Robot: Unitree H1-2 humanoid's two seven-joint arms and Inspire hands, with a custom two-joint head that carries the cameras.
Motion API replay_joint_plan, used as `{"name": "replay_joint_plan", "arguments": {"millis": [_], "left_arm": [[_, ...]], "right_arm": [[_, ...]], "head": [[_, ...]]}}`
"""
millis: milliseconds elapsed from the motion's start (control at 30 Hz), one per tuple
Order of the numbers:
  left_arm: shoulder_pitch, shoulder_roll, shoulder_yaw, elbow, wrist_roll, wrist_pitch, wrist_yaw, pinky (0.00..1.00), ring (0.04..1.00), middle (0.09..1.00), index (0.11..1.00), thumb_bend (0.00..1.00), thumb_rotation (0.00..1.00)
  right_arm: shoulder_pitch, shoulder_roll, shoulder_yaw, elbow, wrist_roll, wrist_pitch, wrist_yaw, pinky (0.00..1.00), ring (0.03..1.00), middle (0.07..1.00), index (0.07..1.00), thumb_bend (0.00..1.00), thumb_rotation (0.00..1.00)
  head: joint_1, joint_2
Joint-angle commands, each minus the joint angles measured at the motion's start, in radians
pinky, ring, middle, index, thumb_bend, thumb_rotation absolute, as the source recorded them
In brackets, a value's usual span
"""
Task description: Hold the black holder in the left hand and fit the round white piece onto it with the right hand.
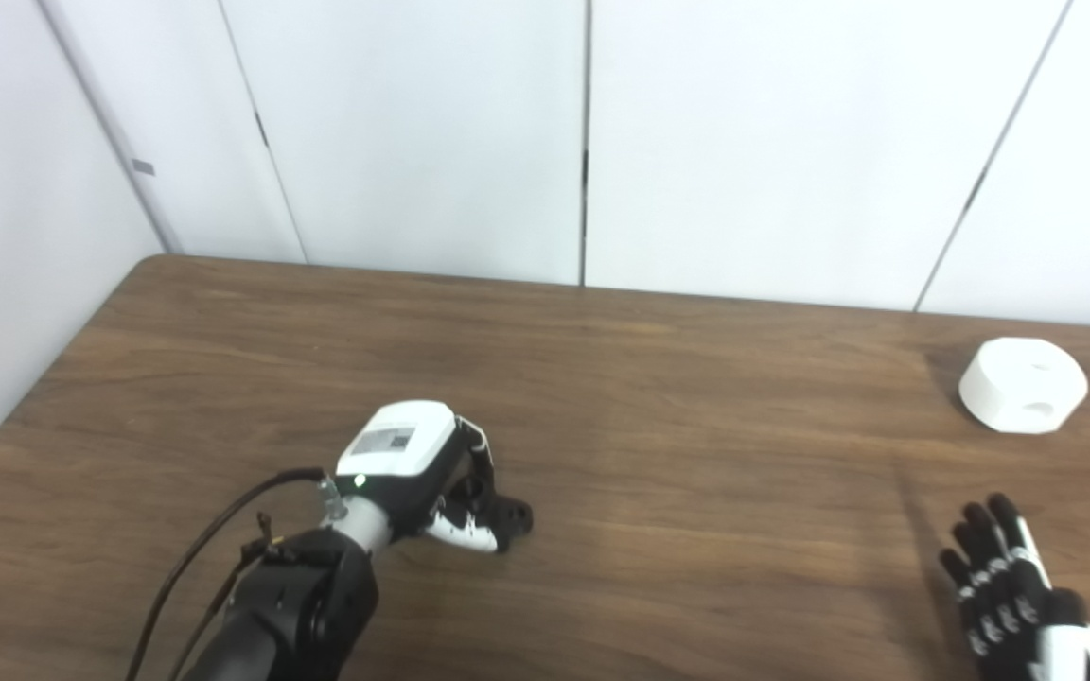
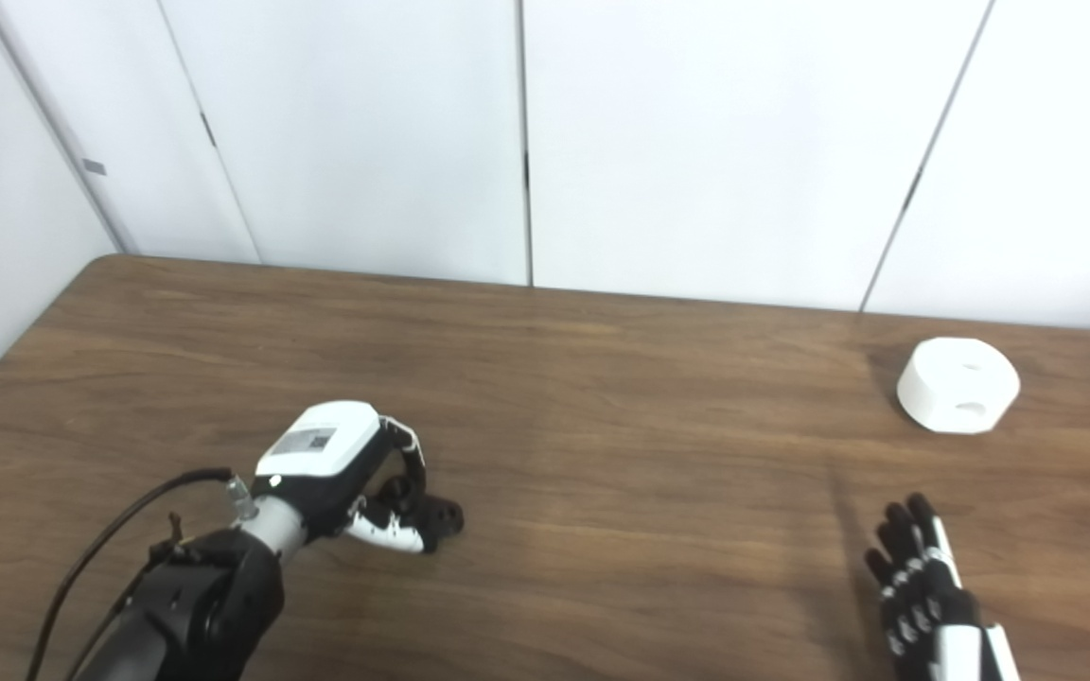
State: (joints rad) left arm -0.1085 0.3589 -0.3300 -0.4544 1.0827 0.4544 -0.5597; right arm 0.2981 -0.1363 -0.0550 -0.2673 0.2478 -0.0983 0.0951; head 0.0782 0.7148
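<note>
Nearest the camera, the right hand hovers low over the wooden bench, fingers straight and apart, holding nothing. Further left, the left hand curls closed around the black holder; the right eye view shows more of its end past the fingers. Far right lies the round white piece, a squat puck with two holes.

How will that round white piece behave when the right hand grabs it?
The round white piece looks rigid and squat, sitting flat on the table, so it likely won't tip or roll. Its smooth sides may slip in the open right hand.
</note>
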Motion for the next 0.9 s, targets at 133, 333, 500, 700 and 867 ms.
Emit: {"name": "replay_joint_plan", "arguments": {"millis": [133,333,500,700,867], "left_arm": [[0.025,-0.086,-0.054,-0.048,0.037,-0.049,-0.011,0.86,0.865,0.754,0.485,0.52,0.05],[0.049,-0.172,-0.103,-0.026,0.091,-0.073,-0.02,0.86,0.859,0.751,0.485,0.52,0.05],[0.068,-0.238,-0.137,-0.008,0.148,-0.079,-0.048,0.86,0.862,0.765,0.485,0.52,0.05],[0.103,-0.281,-0.161,0.018,0.153,-0.117,-0.001,0.84,0.845,0.755,0.485,0.52,0.05],[0.126,-0.29,-0.161,0.027,0.153,-0.135,0.021,0.82,0.843,0.756,0.485,0.52,0.05]], "right_arm": [[0.003,0.057,0.029,-0.046,-0.023,0.024,-0.037,0.97,0.973,0.966,0.985,0.61,0.97],[0.003,0.066,0.056,-0.061,-0.034,0.025,-0.057,0.96,0.961,0.956,0.978,0.61,0.96],[0.006,0.079,0.081,-0.085,-0.058,0.038,-0.085,0.96,0.953,0.943,0.973,0.61,0.95],[0.006,0.086,0.111,-0.112,-0.063,0.067,-0.112,0.98,0.964,0.94,0.973,0.62,0.93],[0.006,0.087,0.129,-0.129,-0.069,0.087,-0.13,0.98,0.969,0.94,0.971,0.61,0.93]], "head": [[-0.038,0.022],[-0.066,0.042],[-0.095,0.061],[-0.123,0.081],[-0.128,0.091]]}}
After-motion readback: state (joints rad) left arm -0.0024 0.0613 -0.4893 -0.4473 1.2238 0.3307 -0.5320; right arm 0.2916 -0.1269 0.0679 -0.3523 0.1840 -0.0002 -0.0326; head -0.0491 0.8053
